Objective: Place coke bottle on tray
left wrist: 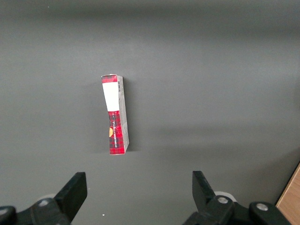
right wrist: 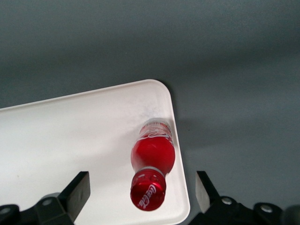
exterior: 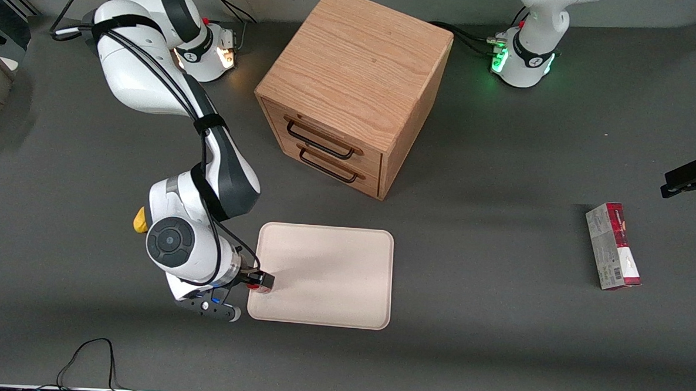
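The coke bottle [right wrist: 153,151], small and red with a red cap and white script, stands upright on the cream tray [right wrist: 70,140], close to the rim at the edge toward the working arm's end. My right gripper [right wrist: 142,188] hangs open above it, one finger [right wrist: 79,187] over the tray, the other over the table; neither touches the bottle. In the front view the gripper [exterior: 260,281] sits over that same tray [exterior: 332,277] edge, and only a red sliver of the bottle [exterior: 254,286] shows under it.
A wooden two-drawer cabinet [exterior: 352,90] stands farther from the front camera than the tray. A red-and-grey carton [exterior: 613,245] [left wrist: 116,115] lies toward the parked arm's end. A yellow lump [exterior: 140,220] peeks out beside my right arm's wrist.
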Robot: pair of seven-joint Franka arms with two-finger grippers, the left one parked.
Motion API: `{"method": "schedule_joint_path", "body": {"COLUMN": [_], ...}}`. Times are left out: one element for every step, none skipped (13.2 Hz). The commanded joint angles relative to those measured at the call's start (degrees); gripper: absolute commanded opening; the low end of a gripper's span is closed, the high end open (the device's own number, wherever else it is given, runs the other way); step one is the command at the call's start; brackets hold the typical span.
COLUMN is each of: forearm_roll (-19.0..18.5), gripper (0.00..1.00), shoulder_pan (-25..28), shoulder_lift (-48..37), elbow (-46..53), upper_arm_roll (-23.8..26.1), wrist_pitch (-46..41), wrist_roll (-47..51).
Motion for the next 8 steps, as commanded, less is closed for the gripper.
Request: {"method": "schedule_joint_path", "body": {"forearm_roll": [-1.3,-1.2,-0.8,-0.7,-0.6,-0.5,-0.5,0.1], "gripper": [1.0,1.0,1.0,1.0,1.0,1.0,1.0,1.0], "shoulder_pan": [0.6,0.5,0.2,-0.1,-0.7,-0.9,-1.8,-3.6], "shoulder_lift": [-0.1,-0.9,-2.2,-2.9,-4.4,-6.4,-10.2,-15.6], "elbow": [1.6,1.4,1.2,0.8,0.5,-1.0,-4.9,-12.1], "upper_arm_roll": [-0.3,-0.3,-0.3,-0.3,-0.3,-0.3,-0.4,-0.4], "wrist_pitch": [-0.9,-1.2,-2.1,-4.9,-7.8,-11.0,-12.9,-12.4], "wrist_roll": [1.5,1.3,0.7,0.4,-1.2,-3.8,-6.7,-10.7]}}
